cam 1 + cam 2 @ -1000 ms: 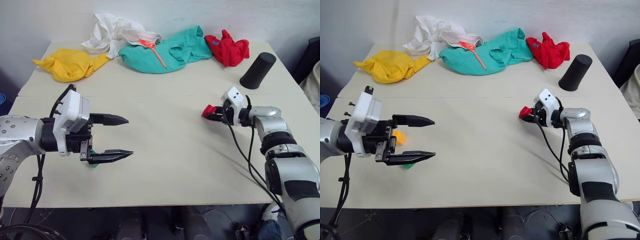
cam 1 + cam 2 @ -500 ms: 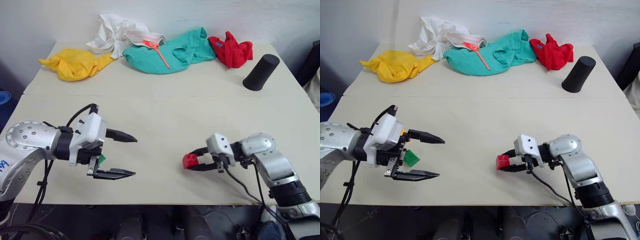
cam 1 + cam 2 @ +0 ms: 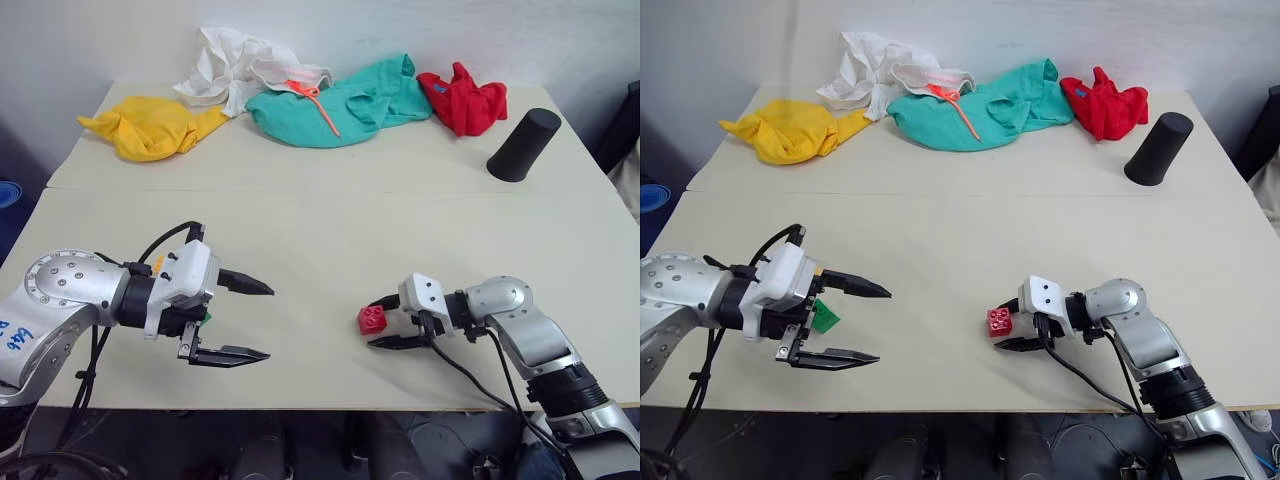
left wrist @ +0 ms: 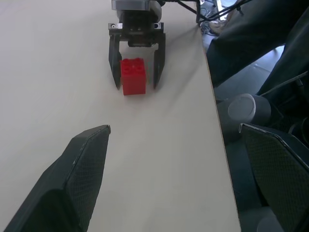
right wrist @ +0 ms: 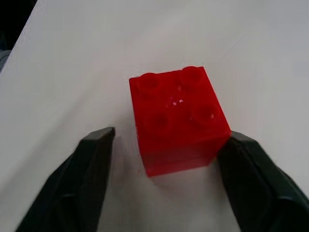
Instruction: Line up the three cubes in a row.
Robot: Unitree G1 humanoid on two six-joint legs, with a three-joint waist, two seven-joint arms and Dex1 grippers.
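Red, studded and made of plastic, the small toy brick (image 5: 177,118) sits studs up on the pale table top (image 3: 330,230), near the front edge, between the two black fingers of the right gripper (image 3: 1006,330). The right wrist view shows a gap between the brick and one finger (image 5: 77,179), while the other finger lies at or just beside the opposite face; the jaws stand apart and the brick rests on the table, so it reads as released, not gripped. The left gripper (image 3: 250,320) hovers well apart from it with its fingers spread wide and nothing between them. A small green plastic brick (image 3: 824,318) shows just behind the left gripper's body, and a sliver of orange-yellow (image 3: 158,262), probably the third brick, peeks over the left wrist housing. At the table's far side lie a yellow cloth (image 3: 145,125), a white cloth (image 3: 235,65), a teal cloth (image 3: 340,100) and a red cloth (image 3: 462,98), with a black cylinder (image 3: 522,144) on the right.

Judged from this layout, the step in hand is setting down the red brick, which stands far from the other two. The next move calls for backing the right fingers off without nudging it, then bringing the bricks together in one straight line.
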